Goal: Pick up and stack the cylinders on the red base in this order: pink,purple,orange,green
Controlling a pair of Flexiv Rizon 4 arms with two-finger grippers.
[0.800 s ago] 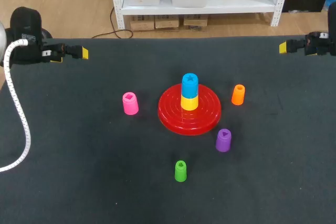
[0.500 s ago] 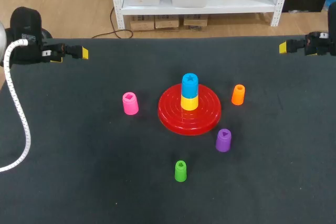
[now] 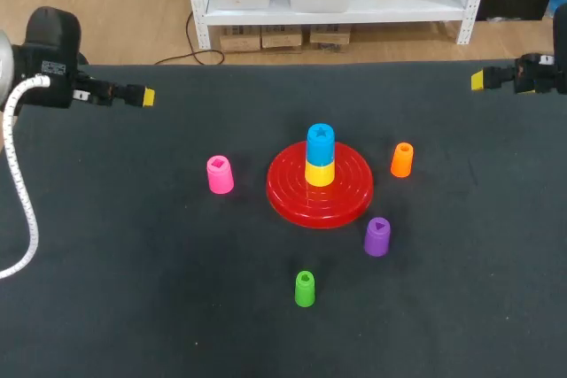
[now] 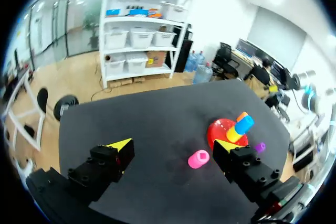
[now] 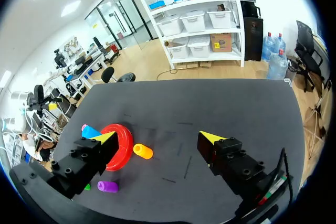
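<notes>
Your left claw (image 4: pixel 173 145) is open at the tabletop's (image 3: pixel 124 307) far left corner; your right claw (image 5: pixel 158 137) is open at the far right corner. The pink cylinder (image 3: pixel 219 174) stands mid-tabletop, near the red base (image 3: pixel 350 199)

Right arm (image 3: pixel 542 73) cut by the head view's edge, green cylinder (image 5: pixel 86 186) nearly hidden behind right fingers (image 5: pixel 86 161), blue cylinder (image 5: pixel 90 131) half covered, red base (image 4: pixel 217 129) partly behind left fingers (image 4: pixel 247 163)

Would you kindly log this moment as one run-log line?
phase: pre-grasp | left hand: open, empty | right hand: open, empty | pink plastic cylinder: on black table beside red round base
</notes>
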